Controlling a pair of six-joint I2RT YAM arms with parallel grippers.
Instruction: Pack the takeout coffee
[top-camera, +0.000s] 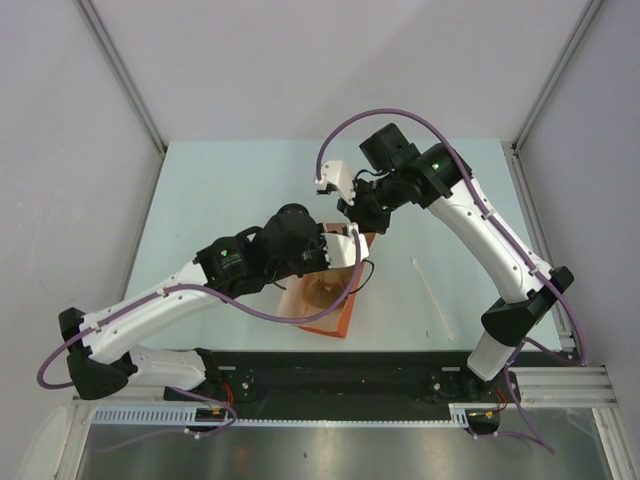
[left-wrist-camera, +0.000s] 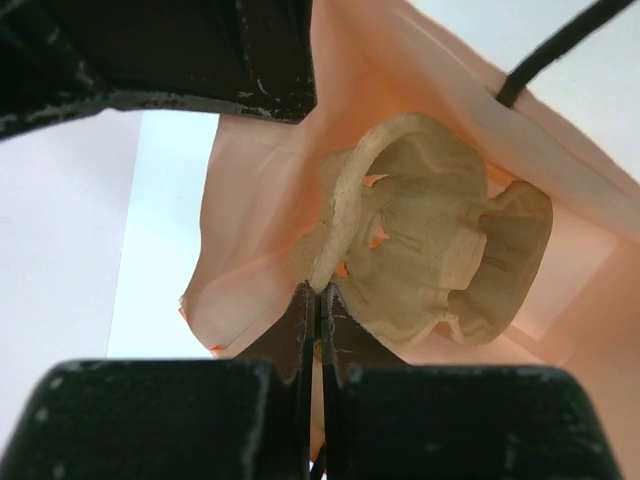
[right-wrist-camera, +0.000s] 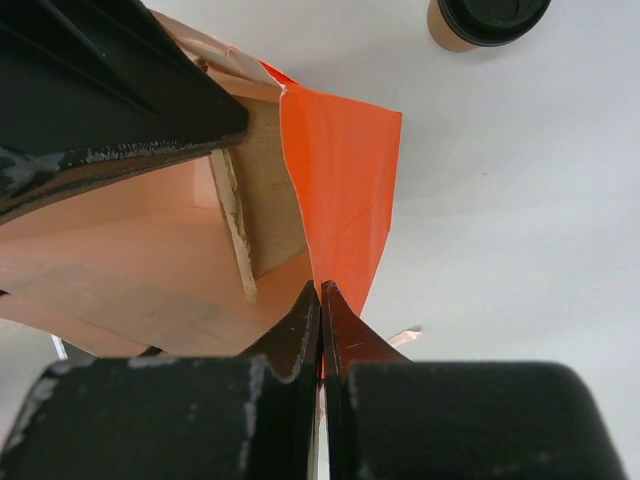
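— Grippers?
— The left gripper (left-wrist-camera: 318, 300) is clamped tight on the pulp carrier's edge and the right gripper on the rim of the orange bag (top-camera: 338, 318), which stands mid-counter (top-camera: 250, 190) toward the near edge.
— The takeout coffee (right-wrist-camera: 487, 18)?
— It stands lidded outside the bag, seen only from the right wrist. The left wrist shows a pulp carrier (left-wrist-camera: 430, 240) inside.

Plain white walls (top-camera: 300, 60) are enclosing a pale desk (top-camera: 220, 190), aluminium posts (top-camera: 118, 70) are running along the corners, and even light is falling on a brushed metal sheet (top-camera: 330, 450) nearest the camera.
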